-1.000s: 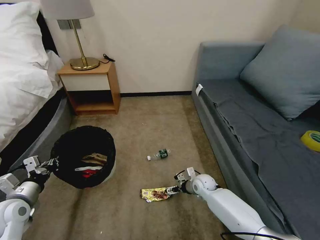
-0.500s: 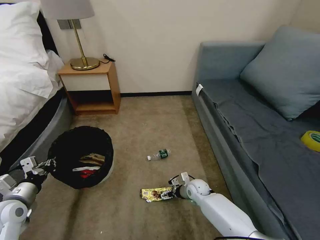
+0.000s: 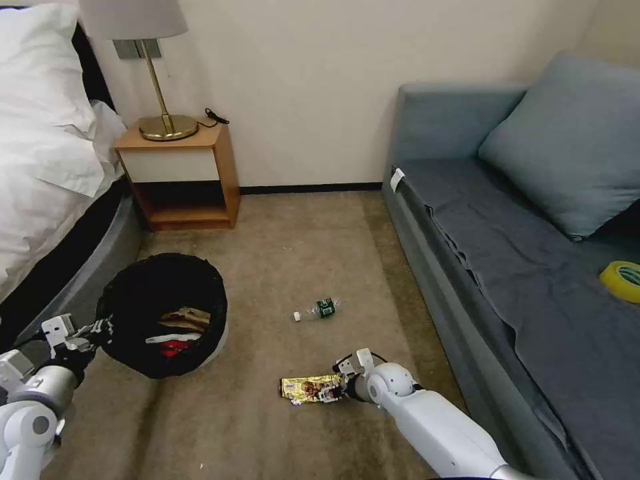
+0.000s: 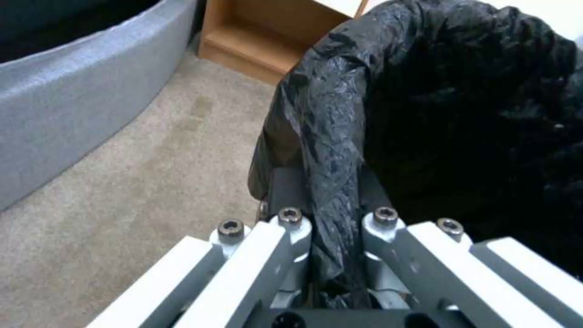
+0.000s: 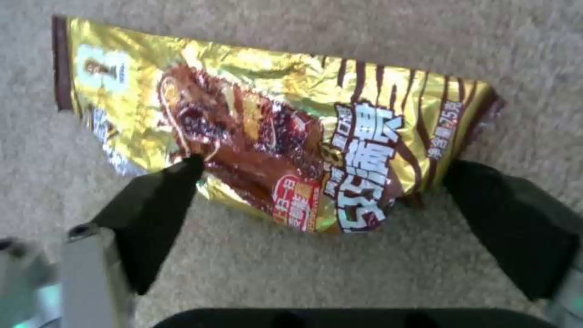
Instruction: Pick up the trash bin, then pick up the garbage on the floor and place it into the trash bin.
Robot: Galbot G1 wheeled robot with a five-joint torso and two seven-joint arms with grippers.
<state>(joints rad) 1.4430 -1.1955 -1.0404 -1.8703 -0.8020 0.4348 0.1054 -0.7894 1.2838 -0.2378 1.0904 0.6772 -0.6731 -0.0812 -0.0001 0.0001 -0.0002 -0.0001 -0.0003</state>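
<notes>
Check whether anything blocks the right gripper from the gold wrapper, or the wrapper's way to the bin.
Nothing visible does. The right gripper is open, its fingers straddling the gold wrapper on bare carpet. Only open carpet lies between the wrapper and the trash bin, which the left gripper holds by its bag-lined rim.

A beige carpet (image 3: 300,253) covers the floor. On the left, a bed (image 3: 47,153) with white bedding. Beside it, a wooden nightstand (image 3: 180,173) holds a brass lamp (image 3: 160,100). On the right, a grey-blue sofa (image 3: 507,267) carries a cushion (image 3: 567,147) and a yellow tape roll (image 3: 623,280).
</notes>
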